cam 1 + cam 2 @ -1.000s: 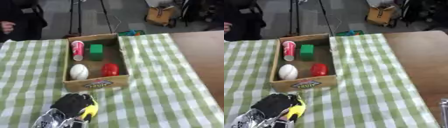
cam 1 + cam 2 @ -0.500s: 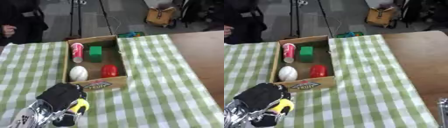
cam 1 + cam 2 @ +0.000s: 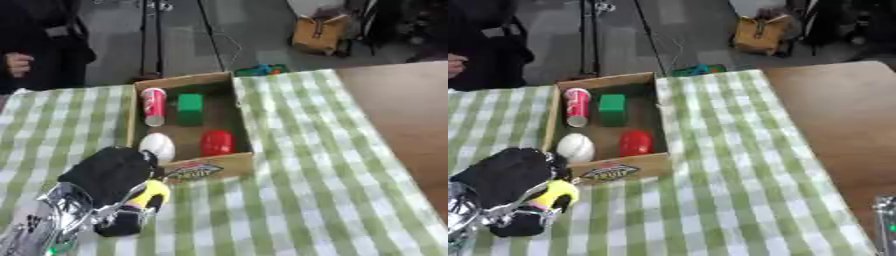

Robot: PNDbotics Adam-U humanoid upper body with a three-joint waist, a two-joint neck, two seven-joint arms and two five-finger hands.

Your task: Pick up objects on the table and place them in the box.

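Observation:
My left hand (image 3: pixel 114 177) is at the lower left, just in front of the box's near left corner, its black fingers curled round a yellow object (image 3: pixel 153 191). The open cardboard box (image 3: pixel 215 166) stands in the middle of the green checked cloth. Inside it lie a red and white cup (image 3: pixel 154 105), a green block (image 3: pixel 190 108), a white baseball (image 3: pixel 158 145) and a red object (image 3: pixel 217 143). Only a silver bit of the right arm (image 3: pixel 885 222) shows at the lower right edge; the right hand is out of view.
The checked cloth (image 3: pixel 306 180) covers most of the table, with bare brown tabletop (image 3: pixel 842 115) at the right. A person in dark clothes (image 3: pixel 35 45) stands at the far left edge. Tripod legs and a cardboard box (image 3: pixel 317 34) are on the floor beyond.
My left hand with the yellow object has risen and moved forward, closer to the box's near left corner. The view has shifted slightly.

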